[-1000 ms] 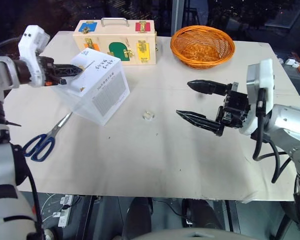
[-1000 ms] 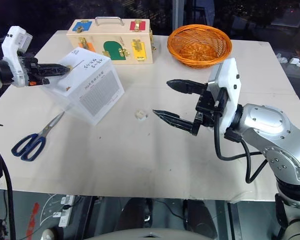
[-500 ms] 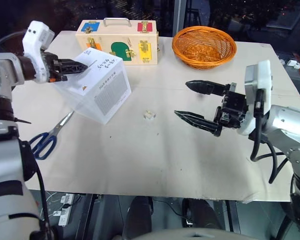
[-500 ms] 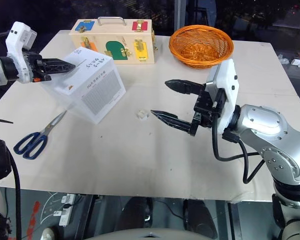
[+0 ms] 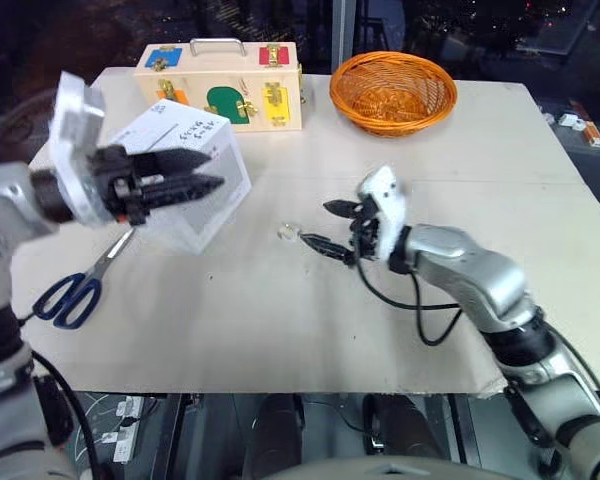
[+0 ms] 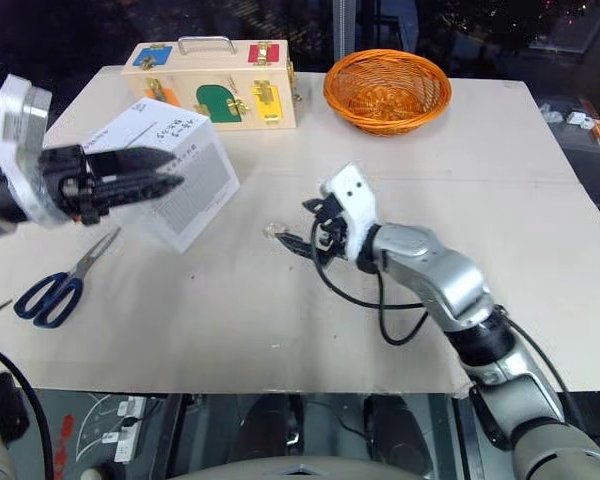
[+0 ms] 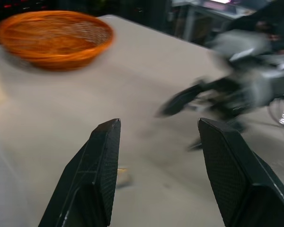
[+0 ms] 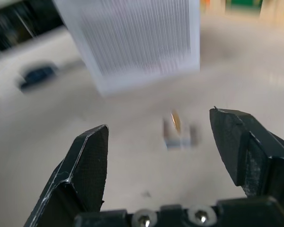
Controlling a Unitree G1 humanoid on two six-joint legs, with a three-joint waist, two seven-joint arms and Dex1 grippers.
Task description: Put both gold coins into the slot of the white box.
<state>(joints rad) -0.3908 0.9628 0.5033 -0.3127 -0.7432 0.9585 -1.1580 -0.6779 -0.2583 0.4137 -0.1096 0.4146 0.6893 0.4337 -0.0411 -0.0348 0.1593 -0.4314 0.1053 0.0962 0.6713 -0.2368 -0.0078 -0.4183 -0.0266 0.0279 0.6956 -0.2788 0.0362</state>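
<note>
Here both fingers [image 8: 92, 165] pairs stand open, empty; right pair apparently flanks the gold coin [image 8: 176, 124].

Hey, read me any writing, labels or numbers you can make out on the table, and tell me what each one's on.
Nothing here can be read word for word.
Large white cardboard box, top face: dark handwriting, too small to read.
Same box, side face: grey block of printed text, too fine to read; a small orange triangle mark on another face.
Wooden case with coloured latches: no writing visible.
Orange woven basket and blue-handled scissors: no writing visible.
</note>
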